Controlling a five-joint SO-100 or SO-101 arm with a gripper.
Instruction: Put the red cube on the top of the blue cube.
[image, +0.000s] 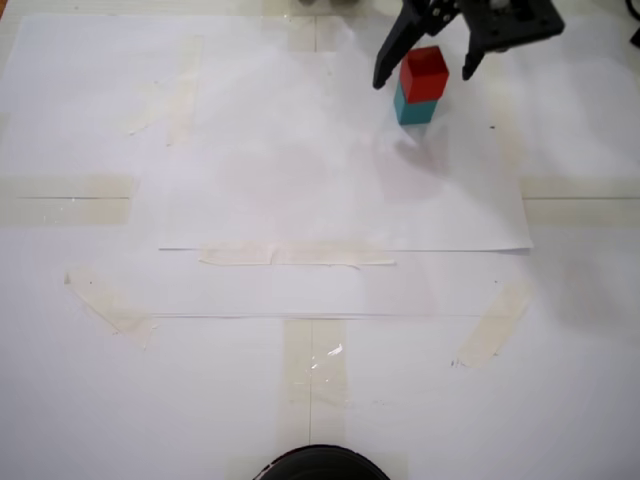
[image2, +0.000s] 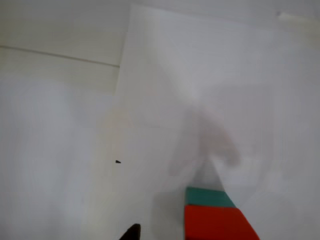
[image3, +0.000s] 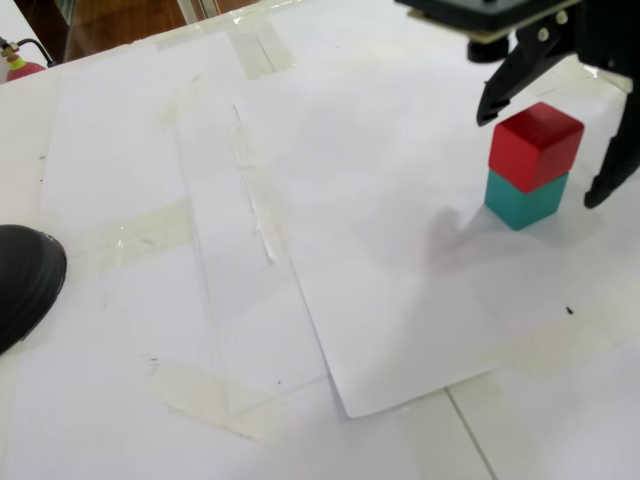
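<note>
I have the red cube (image: 424, 72) sitting squarely on the blue cube (image: 415, 108) near the far right of the paper sheet (image: 300, 180), a little skewed against it but well supported; the gripper (image: 421, 72) is released, its two black fingers spread wide to either side of the red cube with clear daylight between each tip and the cube faces in both fixed views; the wrist view shows the stack (image2: 212, 215) at the bottom edge with only a dark fingertip (image2: 131, 232) intruding. As I judge it, the placing is done and what remains is the withdrawal; I would lift straight up, keeping the jaws spread, so neither tip brushes the red cube and tips it off; only then swing away. Around the stack the paper is bare; strips of tape (image: 295, 256) hold the sheets down, and a dark rounded object (image3: 25, 280) sits at the table edge, well apart; nothing blocks a vertical retreat.
</note>
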